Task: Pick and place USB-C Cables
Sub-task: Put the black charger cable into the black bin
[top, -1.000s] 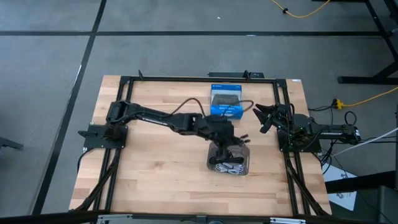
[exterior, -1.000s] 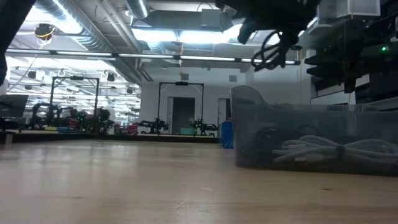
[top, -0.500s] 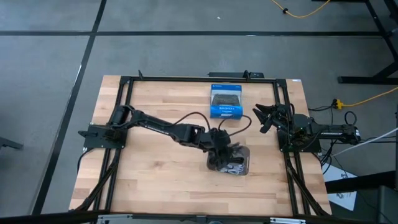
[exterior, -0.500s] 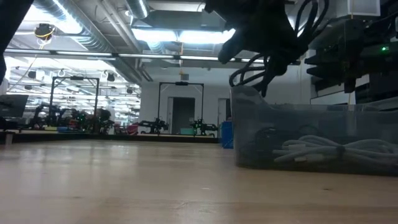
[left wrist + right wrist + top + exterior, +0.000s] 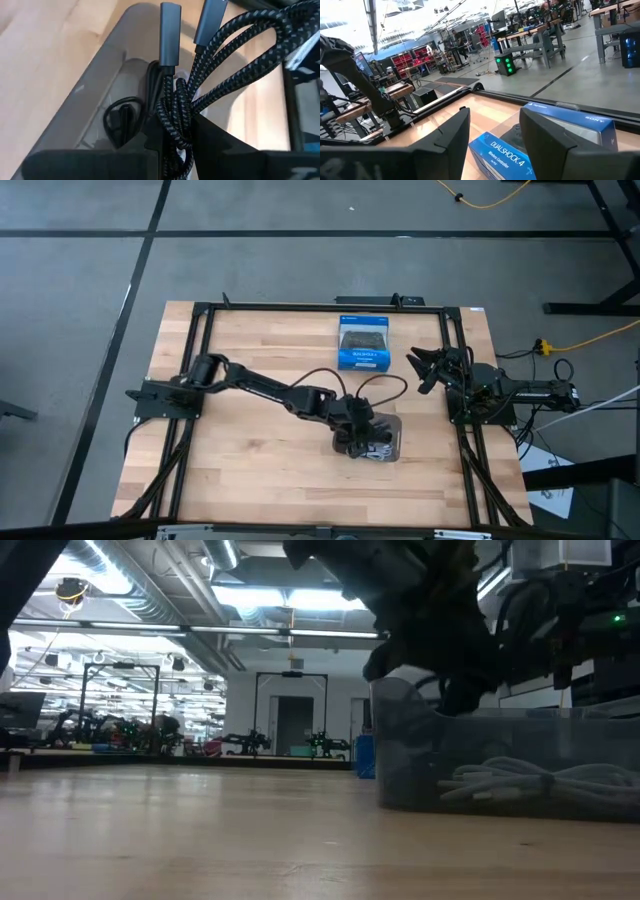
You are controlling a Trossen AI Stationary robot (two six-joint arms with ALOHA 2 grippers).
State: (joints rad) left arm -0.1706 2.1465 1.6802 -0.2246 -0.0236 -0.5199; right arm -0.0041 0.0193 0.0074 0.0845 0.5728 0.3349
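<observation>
The placing step is in hand: the left pincer (image 5: pixel 175 145) is clamped on a black braided cable (image 5: pixel 220 65) and holds it over the tray (image 5: pixel 392 442), where other cables (image 5: pixel 530 783) already lie. The next move calls for lowering and releasing. The right pincer (image 5: pixel 492 140) waits open near the blue box (image 5: pixel 363 344); the tray's contents are hard to count.

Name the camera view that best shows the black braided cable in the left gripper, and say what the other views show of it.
The left wrist view: the black braided cable fills it, pinched in the left gripper above the grey tray, both plugs visible. The high view shows only a dark blur over the tray; the low view, dark loops at the rim; the right wrist view, nothing.
</observation>
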